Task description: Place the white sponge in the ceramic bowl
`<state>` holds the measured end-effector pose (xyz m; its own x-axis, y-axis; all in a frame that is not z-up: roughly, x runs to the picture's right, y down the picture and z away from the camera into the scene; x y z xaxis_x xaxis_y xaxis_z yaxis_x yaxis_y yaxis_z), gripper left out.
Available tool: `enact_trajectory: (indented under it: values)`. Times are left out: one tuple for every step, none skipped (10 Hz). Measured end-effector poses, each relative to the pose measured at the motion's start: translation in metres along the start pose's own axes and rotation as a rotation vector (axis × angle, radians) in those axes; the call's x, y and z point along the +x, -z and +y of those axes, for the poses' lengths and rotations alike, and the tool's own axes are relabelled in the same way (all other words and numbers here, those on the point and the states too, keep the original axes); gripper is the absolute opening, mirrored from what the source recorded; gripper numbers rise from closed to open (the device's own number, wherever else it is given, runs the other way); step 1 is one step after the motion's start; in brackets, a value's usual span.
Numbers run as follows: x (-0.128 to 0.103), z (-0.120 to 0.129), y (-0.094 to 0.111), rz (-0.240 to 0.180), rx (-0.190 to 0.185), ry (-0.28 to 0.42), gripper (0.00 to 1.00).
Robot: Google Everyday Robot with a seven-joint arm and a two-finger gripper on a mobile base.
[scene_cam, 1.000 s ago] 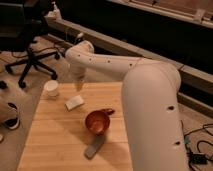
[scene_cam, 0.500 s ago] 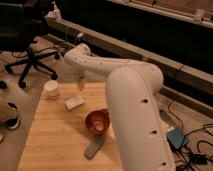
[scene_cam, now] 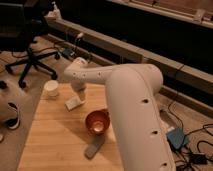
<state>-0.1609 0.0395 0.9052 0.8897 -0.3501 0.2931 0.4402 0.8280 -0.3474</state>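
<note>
The white sponge lies on the wooden table, left of centre toward the back. The ceramic bowl, copper-orange inside, stands upright a short way to the right of the sponge and nearer to me. My white arm reaches in from the lower right and bends over the table. My gripper hangs at its end, just above the sponge's far right edge. It does not touch the sponge.
A round white cup stands at the table's back left corner. A flat grey object lies in front of the bowl. A black office chair and a shoe are on the floor to the left. Cables and a box lie at the right.
The arm has come lower over the table's right side. Its end has come down a little toward the sponge. The sponge, bowl and cup have not moved.
</note>
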Motion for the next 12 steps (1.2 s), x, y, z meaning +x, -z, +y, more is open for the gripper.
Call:
enact_trajectory:
  values:
    - [-0.005,0.007,0.0,-0.003,-0.003,0.014,0.65]
    - [-0.01,0.012,-0.001,-0.008,-0.002,0.026,0.65]
    - [-0.014,0.013,-0.002,-0.017,0.001,0.03,0.65]
    - [-0.019,0.013,-0.004,-0.028,-0.001,0.031,0.65]
    - [-0.023,0.013,-0.006,-0.036,-0.004,0.035,0.65]
    - [-0.025,0.012,-0.008,-0.039,-0.009,0.037,0.65]
    - [-0.027,0.012,-0.01,-0.04,-0.014,0.039,0.65]
    - [-0.028,0.012,-0.012,-0.037,-0.02,0.041,0.65]
    - [-0.029,0.011,-0.014,-0.034,-0.026,0.045,0.65]
    - [-0.029,0.01,-0.016,-0.027,-0.031,0.045,0.65]
    - [-0.028,0.009,-0.017,-0.022,-0.031,0.044,0.65]
    - [-0.027,0.007,-0.019,-0.015,-0.031,0.041,0.65]
